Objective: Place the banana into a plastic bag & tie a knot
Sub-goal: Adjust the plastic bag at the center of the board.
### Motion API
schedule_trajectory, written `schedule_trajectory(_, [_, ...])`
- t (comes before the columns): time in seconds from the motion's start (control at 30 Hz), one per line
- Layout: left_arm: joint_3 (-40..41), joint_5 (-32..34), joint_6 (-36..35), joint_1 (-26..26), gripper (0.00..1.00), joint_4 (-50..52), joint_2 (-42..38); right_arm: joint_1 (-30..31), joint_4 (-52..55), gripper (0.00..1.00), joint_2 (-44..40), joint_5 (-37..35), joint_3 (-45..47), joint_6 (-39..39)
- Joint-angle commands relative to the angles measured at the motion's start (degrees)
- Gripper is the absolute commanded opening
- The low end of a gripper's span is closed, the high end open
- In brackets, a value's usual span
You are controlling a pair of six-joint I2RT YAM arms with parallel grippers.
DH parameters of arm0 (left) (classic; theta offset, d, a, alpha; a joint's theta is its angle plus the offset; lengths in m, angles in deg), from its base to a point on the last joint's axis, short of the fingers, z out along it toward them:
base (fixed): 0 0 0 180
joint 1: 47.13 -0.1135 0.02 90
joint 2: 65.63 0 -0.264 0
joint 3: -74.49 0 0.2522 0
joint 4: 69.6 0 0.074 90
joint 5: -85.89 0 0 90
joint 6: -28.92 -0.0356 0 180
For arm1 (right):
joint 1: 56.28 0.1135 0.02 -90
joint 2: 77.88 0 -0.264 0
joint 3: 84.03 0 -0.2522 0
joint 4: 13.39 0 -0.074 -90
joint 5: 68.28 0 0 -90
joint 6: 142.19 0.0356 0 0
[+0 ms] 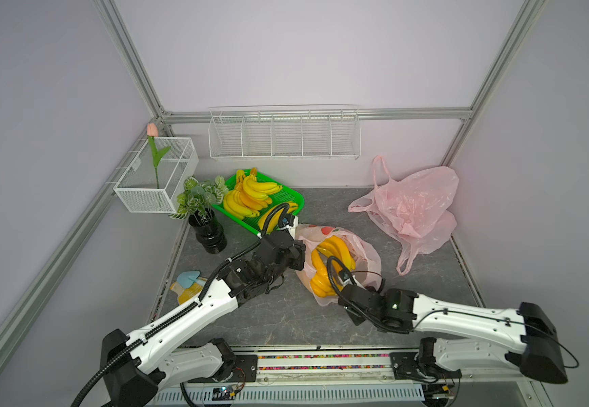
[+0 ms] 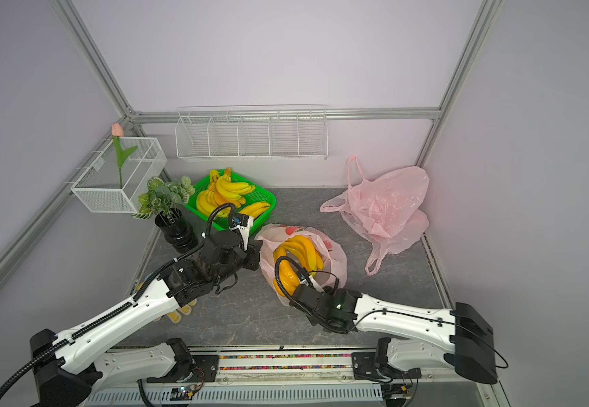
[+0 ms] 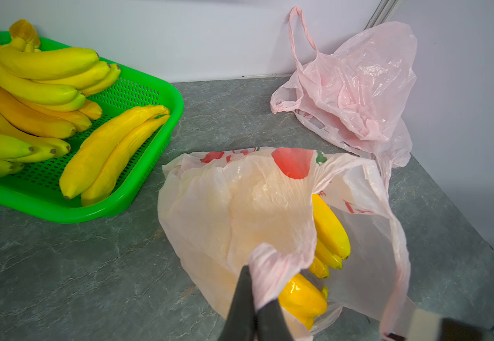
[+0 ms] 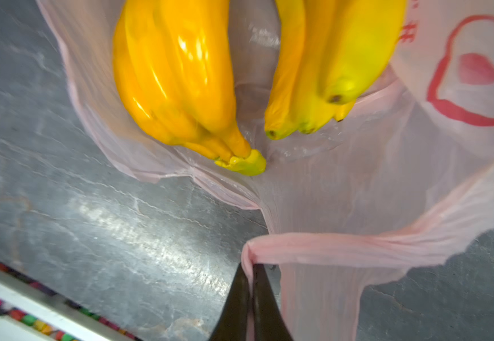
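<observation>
Grey marbled surface [image 1: 286, 317] fills the cell between lilac walls; nearest the base, both arms reach inward to the bag [image 1: 368, 259], which lies mid-surface with its mouth open and the bananas [image 1: 335, 246] inside it; the right tool [image 4: 250, 268] is pinched together on one handle [image 4: 328, 245], and the left tool [image 3: 254, 290] is clamped on the other handle [image 3: 266, 265]. Further back sit a green tray [image 1: 296, 199] of spare bananas [image 1: 251, 197] and a heap of pink bags [image 1: 416, 208] by the right wall.

Loading looks done; the knot is the step in hand, with both handles gripped. The next move likely calls for drawing the handles up and together over the fruit, crossing them, then letting one go to regrip it through the loop; the film is thin and could slip.

Both top views give the layout, but the wrists hide the tool tips there; only the wrist views show the plastic bunched between the fingers. The right wrist view, somewhat blurred, shows its handle pulled into a taut strand and the bunch's stem seemingly close to the bag's rim; the left wrist view shows the bag's far side, the tray and the spare bags.
</observation>
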Motion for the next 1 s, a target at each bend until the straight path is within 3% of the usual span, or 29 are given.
schedule_trajectory(0.0, [-5.95,5.7,-0.3,0.02,0.0,4.24,-0.12,-4.63,6.01,0.07,-9.58,-0.63,-3.32,-1.0])
schedule_trajectory(0.13, [-13.74,12.02,-1.78,-0.78,0.0,11.04,1.69,-14.52,7.7,0.07,-15.34,5.41,-11.04,-6.77])
schedule_trajectory(0.33, [-25.01,13.89,-4.0,-5.02,0.0,15.21,3.75,-24.49,10.64,0.07,-7.57,7.33,-30.03,-13.44])
schedule_trajectory(0.47, [-33.68,11.77,-5.56,-7.41,0.0,17.92,7.43,-28.91,10.78,0.07,-2.35,9.35,-40.17,-14.81])
schedule_trajectory(0.6, [-37.25,9.55,-6.14,-8.85,0.0,19.2,10.98,-31.22,8.67,0.06,-0.69,10.1,-42.16,-15.69])
schedule_trajectory(0.77, [-45.21,1.62,-5.99,-13.96,0.0,20.44,18.71,-38.81,5.22,0.07,5.68,19.31,-47.04,-17.3])
schedule_trajectory(0.87, [-51.82,0.91,-7.36,-14.88,0.0,22.75,23.11,-39.96,6.35,0.07,9.97,18.79,-53.05,-18.69])
schedule_trajectory(0.97, [-51.97,-1.1,-7.27,-15.01,0.0,22.23,22.98,-39.97,5.58,0.07,9.42,19.75,-53.24,-19.09])
